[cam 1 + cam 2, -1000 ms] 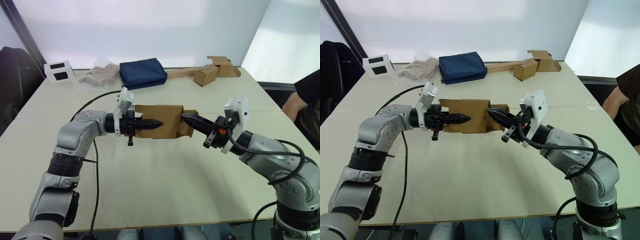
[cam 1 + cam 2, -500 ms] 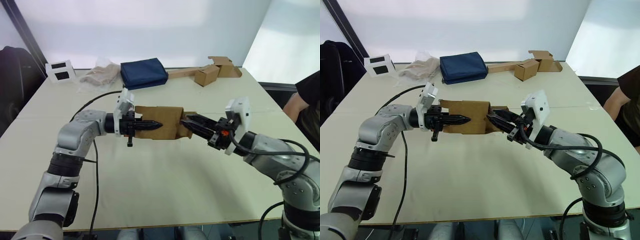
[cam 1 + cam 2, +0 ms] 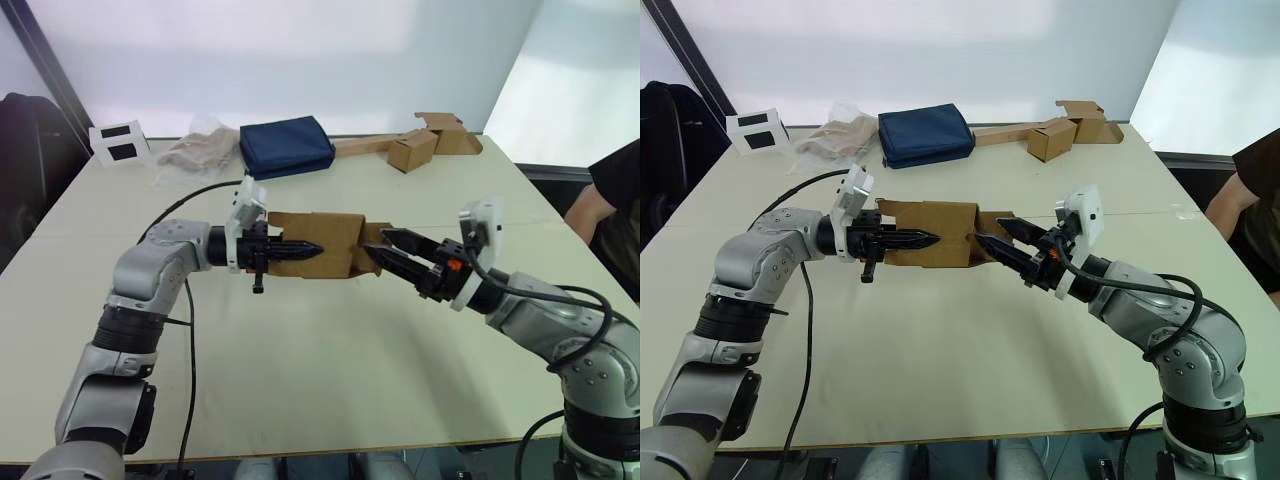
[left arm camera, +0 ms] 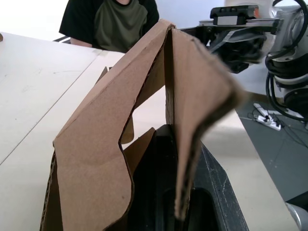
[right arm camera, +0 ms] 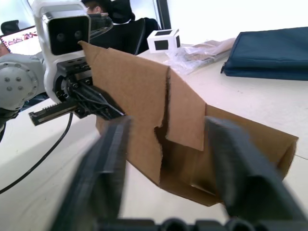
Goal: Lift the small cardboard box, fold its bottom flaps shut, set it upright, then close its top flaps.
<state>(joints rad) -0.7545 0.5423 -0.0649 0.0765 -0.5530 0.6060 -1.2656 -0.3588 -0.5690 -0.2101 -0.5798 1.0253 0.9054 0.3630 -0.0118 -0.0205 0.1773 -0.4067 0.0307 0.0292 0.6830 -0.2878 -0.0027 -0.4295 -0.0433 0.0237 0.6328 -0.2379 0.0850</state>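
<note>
The small cardboard box (image 3: 322, 243), plain brown and partly flattened, hangs on its side well above the table (image 3: 320, 380). My left gripper (image 3: 305, 246) is shut on its left wall, and the cardboard sits pinched between the black fingers (image 4: 156, 192) in the left wrist view. Short flaps (image 3: 374, 248) stand open at the box's right end; I cannot tell whether they are the bottom flaps or the top flaps. My right gripper (image 3: 377, 242) is open at that end, its fingers (image 5: 103, 178) spread less wide than the box (image 5: 139, 96).
At the back of the table lie a dark blue pouch (image 3: 287, 146), a crumpled plastic bag (image 3: 198, 148), a white block with black panels (image 3: 120, 142) and a smaller tan box on a long strip (image 3: 412, 150). A black cable (image 3: 190, 330) trails over the front left. A person (image 3: 615, 190) sits at the right edge.
My right gripper's fingers have spread open at the box's right end, and its wrist has barely moved. The left gripper and box have barely moved.
</note>
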